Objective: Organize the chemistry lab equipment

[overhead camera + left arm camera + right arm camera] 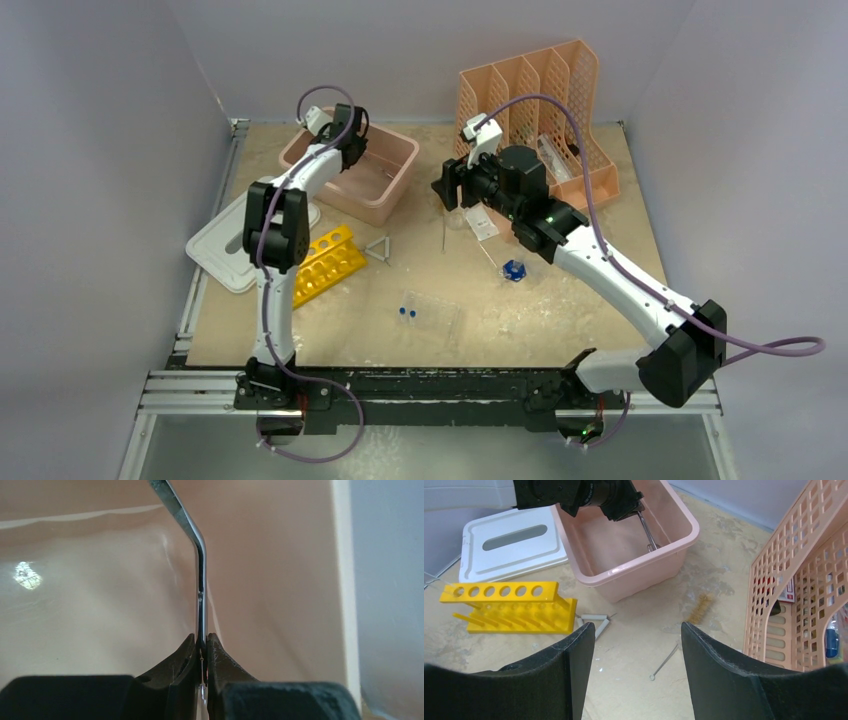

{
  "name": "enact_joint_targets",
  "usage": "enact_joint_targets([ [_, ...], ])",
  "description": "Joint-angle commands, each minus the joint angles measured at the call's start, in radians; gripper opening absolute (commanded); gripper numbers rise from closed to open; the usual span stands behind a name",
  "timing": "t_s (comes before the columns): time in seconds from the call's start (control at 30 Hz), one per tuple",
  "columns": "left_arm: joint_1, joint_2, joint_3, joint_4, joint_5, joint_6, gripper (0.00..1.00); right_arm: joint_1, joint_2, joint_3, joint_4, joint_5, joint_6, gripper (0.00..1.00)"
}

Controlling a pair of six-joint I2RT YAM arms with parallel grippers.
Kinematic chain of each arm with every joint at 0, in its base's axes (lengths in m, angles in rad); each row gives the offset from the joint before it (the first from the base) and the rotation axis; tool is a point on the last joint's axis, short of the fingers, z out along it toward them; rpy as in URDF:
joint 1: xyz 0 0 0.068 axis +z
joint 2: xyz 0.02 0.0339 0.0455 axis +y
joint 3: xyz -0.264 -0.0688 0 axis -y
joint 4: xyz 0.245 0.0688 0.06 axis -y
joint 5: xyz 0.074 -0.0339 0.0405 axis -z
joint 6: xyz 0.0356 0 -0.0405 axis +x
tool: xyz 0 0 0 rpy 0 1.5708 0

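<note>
While the pale tabletop (600,300) holds most of the kit loose, the two biggest containers stand along its far side. At far right is the peach slotted plastic file holder (560,80). Something sits in its slots, but the lattice hides what.

Left of it stands the pink rectangular plastic tub (395,190), open-topped. Its flat grey-white lid (215,250) lies off on the left, likely so things can be dropped in. The left gripper (201,645) hangs over the tub, its jaws pinched tight on the metal scissor-like tongs (200,580). These point down inside near the floor, which suits lowering them in to be stored. Nothing else shows in the tub.

The right gripper (636,650) hovers over the middle of the far side with its jaws wide and nothing between them, free for the next pick.

Near the lid, the yellow plastic test-tube rack (325,265) appears tipped over, its round holes empty. Toward the near edge lies the clear plastic tray (435,318). The small wire triangle (378,250) rests just right of the rack. The tiny blue-capped vials (406,313) sit at the tray's left edge, inside or beside I cannot tell.
</note>
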Motion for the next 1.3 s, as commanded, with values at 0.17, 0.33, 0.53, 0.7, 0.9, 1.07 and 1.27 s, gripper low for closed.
enact_joint_targets([
  [0.17,-0.004,0.029,0.105,-0.022,-0.036,-0.041,0.25,-0.004,-0.011,0.001,0.046,0.014,-0.041,0.66],
  [0.33,-0.006,0.002,0.114,-0.018,-0.047,0.009,0.40,-0.004,-0.017,-0.001,0.044,0.043,-0.062,0.67],
  [0.53,-0.009,-0.052,0.135,-0.025,-0.003,0.078,0.42,-0.004,-0.014,-0.005,0.048,0.042,-0.061,0.67],
  [0.7,-0.020,-0.191,0.085,-0.004,0.034,0.161,0.43,-0.003,0.011,-0.016,0.068,0.062,-0.074,0.67],
  [0.9,-0.020,-0.411,-0.021,0.007,0.113,0.333,0.51,0.016,0.129,0.027,0.036,0.031,-0.051,0.66],
  [1.07,-0.019,-0.586,-0.121,-0.060,0.142,0.488,0.64,0.111,0.260,0.073,0.043,0.131,-0.024,0.66],
  [1.27,-0.019,-0.772,-0.289,-0.092,0.177,0.546,0.69,0.124,0.353,0.146,-0.067,0.268,0.110,0.66],
])
